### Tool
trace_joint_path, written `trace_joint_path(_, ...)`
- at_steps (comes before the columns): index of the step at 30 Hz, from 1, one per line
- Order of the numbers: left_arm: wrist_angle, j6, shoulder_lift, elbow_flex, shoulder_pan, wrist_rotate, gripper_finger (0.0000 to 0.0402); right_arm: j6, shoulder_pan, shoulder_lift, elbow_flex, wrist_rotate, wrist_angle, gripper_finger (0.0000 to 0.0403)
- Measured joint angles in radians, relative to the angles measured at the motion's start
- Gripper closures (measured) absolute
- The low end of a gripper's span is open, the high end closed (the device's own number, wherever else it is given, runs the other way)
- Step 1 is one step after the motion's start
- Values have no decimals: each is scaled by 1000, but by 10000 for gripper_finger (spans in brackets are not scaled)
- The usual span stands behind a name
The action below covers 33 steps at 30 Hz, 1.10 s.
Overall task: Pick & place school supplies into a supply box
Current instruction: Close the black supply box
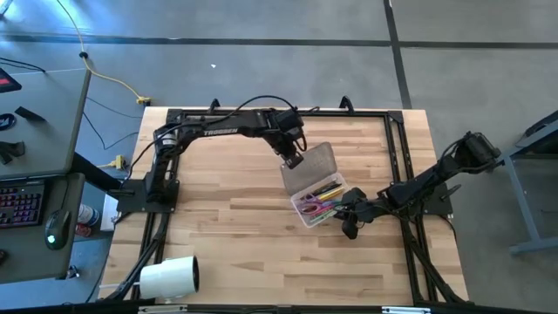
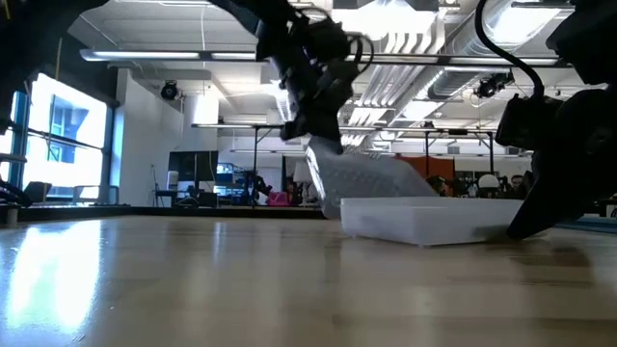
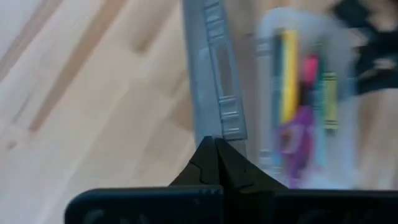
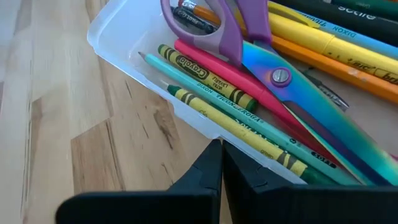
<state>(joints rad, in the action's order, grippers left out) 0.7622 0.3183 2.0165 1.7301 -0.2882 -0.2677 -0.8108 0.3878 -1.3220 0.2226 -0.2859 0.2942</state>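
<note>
The supply box point(image 1: 307, 215), clear plastic, sits open at mid-table with its ribbed grey lid point(image 1: 317, 162) tilted up on the far side. Inside lie the school supplies point(image 1: 321, 197): purple-handled scissors point(image 4: 231, 32), yellow, green, pink and orange pencils and crayons point(image 4: 217, 84). My left gripper point(image 1: 291, 160), shut, is at the lid's left edge. My right gripper point(image 1: 350, 218), shut, is at the box's near right side. In the low view the lid point(image 2: 366, 178) slants up from the box point(image 2: 424, 217) under the left gripper point(image 2: 310, 130). My left gripper point(image 3: 214, 146) meets the lid's thin side edge point(image 3: 211, 93) with its shut fingertips, coming from above and the far left. The lid stands half-raised, hinged on the box. Whether the edge is pinched or only pushed, I cannot tell. My right gripper point(image 4: 222, 152) has its shut fingertips against the outside of the box's long clear wall point(image 4: 199, 124), slanting down from the table's right. The box rests flat on the table.
A big white roll point(image 1: 170, 277) lies near the table's near left corner. Black frame rails point(image 1: 397, 148) run along the table's far and side edges. A desk with a keyboard point(image 1: 22, 205) stands beyond the left edge. Bare wood lies left of the box.
</note>
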Motion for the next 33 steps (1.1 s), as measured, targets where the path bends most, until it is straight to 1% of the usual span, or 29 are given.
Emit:
trace_joint_path(3,17,3,-4,61,45,-7,389,0,0,0,0,-2,0,403)
trace_joint_path(6,26,4,-2,132,98,-37,369,0,-2,-1,0,-17,3,403)
trace_joint_path(8,45,4,7,174,143,-39,356,0,-4,-1,1,-34,2,403)
trace_joint_path(10,55,4,10,208,188,-29,354,0,-3,-1,1,-38,3,403)
trace_joint_path(14,45,1,2,255,278,26,375,0,-3,-1,1,-44,3,403)
trace_joint_path(17,51,0,7,264,336,90,390,0,-3,-1,1,-44,2,403)
trace_joint_path(19,53,-10,6,267,365,145,389,0,-3,-1,1,-42,2,403)
trace_joint_path(21,69,-23,6,267,388,218,376,4,-3,-1,1,-34,1,403)
trace_joint_path(23,88,-21,6,267,402,302,359,5,-3,-1,1,-12,2,403)
trace_joint_path(24,95,-10,7,267,408,338,352,6,-3,-1,1,15,3,403)
trace_joint_path(25,92,4,14,266,411,377,347,6,-3,-1,1,53,6,403)
trace_joint_path(27,96,30,25,251,416,421,344,23,-3,5,1,147,14,403)
trace_joint_path(29,104,51,43,232,416,438,349,49,8,15,2,228,37,403)
trace_joint_path(30,99,58,52,224,415,440,354,57,17,24,2,249,45,403)
trace_joint_path(33,96,108,74,205,414,469,375,81,46,62,0,262,102,403)
